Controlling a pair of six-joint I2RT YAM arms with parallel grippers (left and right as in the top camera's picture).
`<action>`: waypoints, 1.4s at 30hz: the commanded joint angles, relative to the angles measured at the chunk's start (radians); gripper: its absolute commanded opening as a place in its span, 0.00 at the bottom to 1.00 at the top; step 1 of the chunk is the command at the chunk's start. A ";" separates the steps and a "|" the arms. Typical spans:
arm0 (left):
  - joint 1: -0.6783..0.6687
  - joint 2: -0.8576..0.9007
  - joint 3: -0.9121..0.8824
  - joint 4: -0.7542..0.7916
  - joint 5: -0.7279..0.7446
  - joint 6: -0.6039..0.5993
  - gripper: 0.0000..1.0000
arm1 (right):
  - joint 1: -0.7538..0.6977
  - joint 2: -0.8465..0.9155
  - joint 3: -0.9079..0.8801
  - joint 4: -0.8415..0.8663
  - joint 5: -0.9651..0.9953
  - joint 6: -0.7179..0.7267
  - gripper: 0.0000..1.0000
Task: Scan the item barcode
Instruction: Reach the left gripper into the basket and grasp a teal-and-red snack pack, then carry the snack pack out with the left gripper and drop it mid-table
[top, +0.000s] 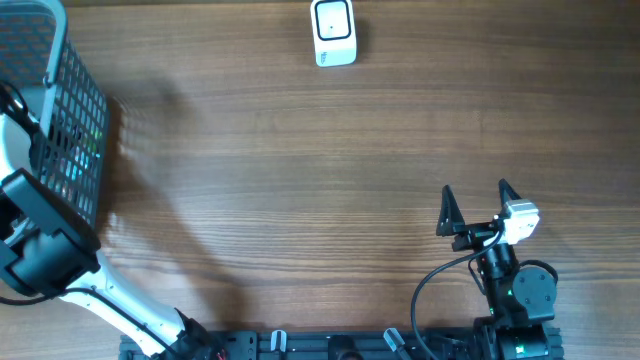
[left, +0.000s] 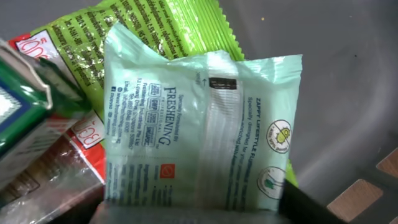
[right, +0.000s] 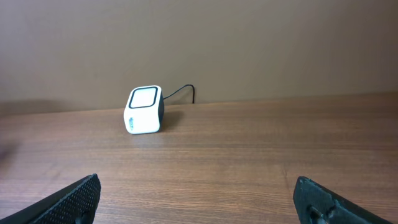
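Note:
A pale green wipes packet with blue print fills the left wrist view and lies on other packs inside the basket. My left gripper is down in that basket, one finger on each side of the packet's near edge. The right finger overlaps the packet's corner, and the left finger is a dim blur. Whether the jaws press on the packet I cannot tell. The white barcode scanner stands at the far edge of the table, also seen ahead as the scanner. My right gripper is open and empty over the table.
Under the packet lie a bright green snack bag, a green and white box and a clear pack with a red label. The mesh basket stands at the table's left edge. A thin cable runs behind the scanner.

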 joint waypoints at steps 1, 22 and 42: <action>-0.011 -0.010 0.018 -0.006 0.011 0.010 0.51 | -0.003 -0.005 -0.001 0.003 0.009 -0.018 1.00; -0.299 -0.713 0.160 -0.369 0.143 -0.086 0.46 | -0.003 -0.005 -0.001 0.003 0.009 -0.018 1.00; -1.106 -0.303 -0.439 -0.005 0.063 -0.212 1.00 | -0.003 -0.005 -0.001 0.003 0.009 -0.018 1.00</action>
